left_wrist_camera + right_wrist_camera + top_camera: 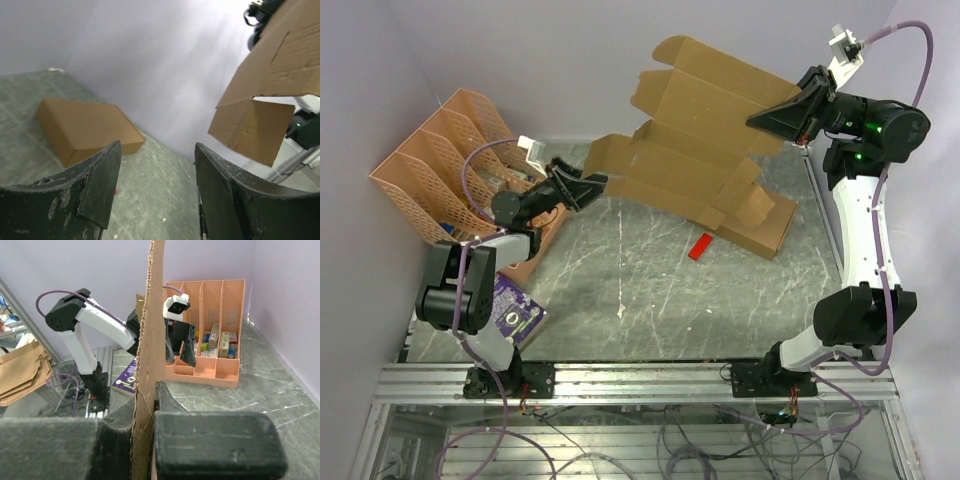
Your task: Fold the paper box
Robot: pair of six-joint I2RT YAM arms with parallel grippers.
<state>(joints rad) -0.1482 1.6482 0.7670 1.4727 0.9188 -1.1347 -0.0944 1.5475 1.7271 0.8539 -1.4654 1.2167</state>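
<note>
While the paper box [690,130] hangs as a die-cut sheet above the far middle of the worktop [620,290], we note no panel squared up yet; flaps and tabs lie at differing angles, sloping down from far right to near left.

Right tool [765,120]: clenched on the sheet's far right edge. Its wrist view shows the cardboard edge-on, pinched between the two pads [215,450].

Left tool [588,187]: released, fingers spread wide with nothing between them. It sits just beside the sheet's lower left flap; from the overhead view we cannot tell whether it touches. In its own wrist view that flap [252,127] hangs up and to the right, outside the gap.

Other items: closed brown carton [765,225] on the worktop under the sheet's right part, a small red piece [700,246] near it, an orange file rack [430,165] at far left.

Step in hand, as we judge it: the start of folding, with one arm presenting the sheet and the other lining up for a hold. Most of the task remains.

Next move, as we read it: the left tool needs to swing right and up so the flap passes between its fingers, then close near a crease, while the right tool keeps the sheet steady. Thin cardboard may flex or twist.
</note>
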